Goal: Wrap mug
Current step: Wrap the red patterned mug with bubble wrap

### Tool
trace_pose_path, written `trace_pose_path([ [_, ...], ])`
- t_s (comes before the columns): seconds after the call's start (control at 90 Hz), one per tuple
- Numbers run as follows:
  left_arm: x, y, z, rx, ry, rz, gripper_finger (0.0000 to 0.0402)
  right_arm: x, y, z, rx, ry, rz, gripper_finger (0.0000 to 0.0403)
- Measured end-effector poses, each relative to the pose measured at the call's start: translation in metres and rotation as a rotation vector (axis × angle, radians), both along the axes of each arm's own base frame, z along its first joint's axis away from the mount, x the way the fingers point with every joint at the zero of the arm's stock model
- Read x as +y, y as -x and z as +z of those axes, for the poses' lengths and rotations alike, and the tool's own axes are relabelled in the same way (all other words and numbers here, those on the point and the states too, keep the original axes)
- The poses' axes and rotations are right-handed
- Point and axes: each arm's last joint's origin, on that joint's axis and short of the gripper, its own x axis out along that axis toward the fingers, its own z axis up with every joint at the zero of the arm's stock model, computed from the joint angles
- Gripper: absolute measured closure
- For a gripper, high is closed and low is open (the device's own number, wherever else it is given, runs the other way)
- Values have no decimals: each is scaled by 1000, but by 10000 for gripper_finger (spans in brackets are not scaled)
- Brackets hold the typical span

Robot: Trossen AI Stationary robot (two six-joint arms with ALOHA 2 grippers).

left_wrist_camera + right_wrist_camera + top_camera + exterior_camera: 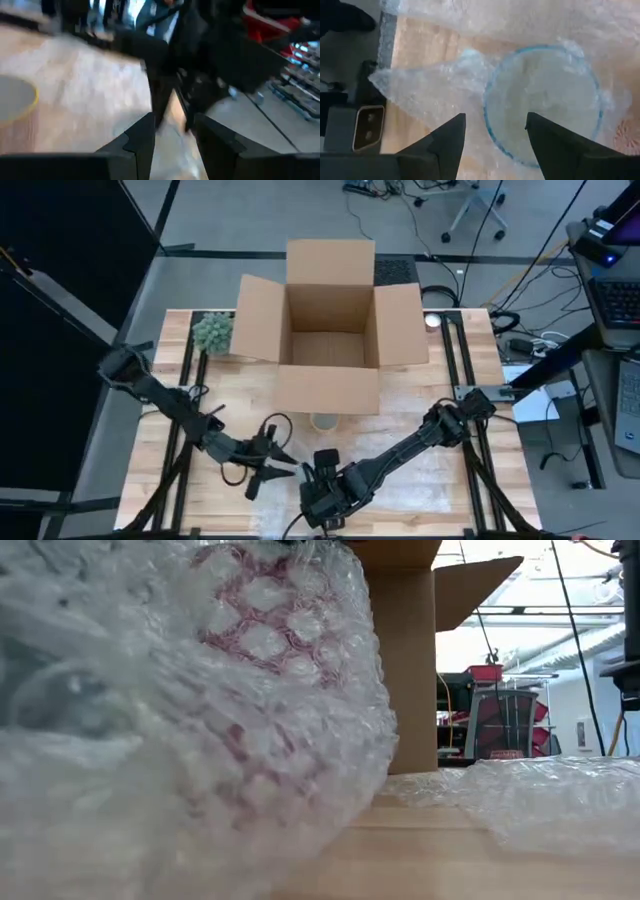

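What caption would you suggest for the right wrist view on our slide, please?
Right gripper, fingers open, poised over a blue-rimmed round object draped in bubble wrap.

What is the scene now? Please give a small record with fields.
box: open cardboard box at the table's far middle
plant: small green plant beside the box's left flap
bubble wrap: sheet on the table, and a bundle close to the low camera
left gripper: open, low over the near table
right gripper: open, above a blue-rimmed round thing under the wrap
mug: cannot tell for sure
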Motion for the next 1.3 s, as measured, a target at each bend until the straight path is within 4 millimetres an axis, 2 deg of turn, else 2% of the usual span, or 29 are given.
trace_pose_path([
  [0.111, 6, 24, -6, 263, 70, 49, 277, -2, 7, 12, 3, -23, -32, 206],
  [0.211, 9, 40, -17, 474, 156, 154, 277, -1, 8, 15, -3, -27, -28, 206],
  [0.389, 8, 48, -41, 668, 140, 231, 277, 0, 8, 15, -6, -16, -7, 206],
  [0.578, 3, 44, -55, 732, 144, 228, 277, 1, 9, 15, -18, 2, -10, 206],
  [0.978, -17, 23, -70, 631, 257, 177, 277, 3, 10, 15, -18, 4, 0, 206],
  [1.178, -25, 15, -68, 538, 321, 122, 277, 4, 11, 15, -18, 2, 1, 206],
  [1.3, -25, 14, -68, 524, 294, 121, 287, 5, 11, 15, -19, 1, 2, 206],
])
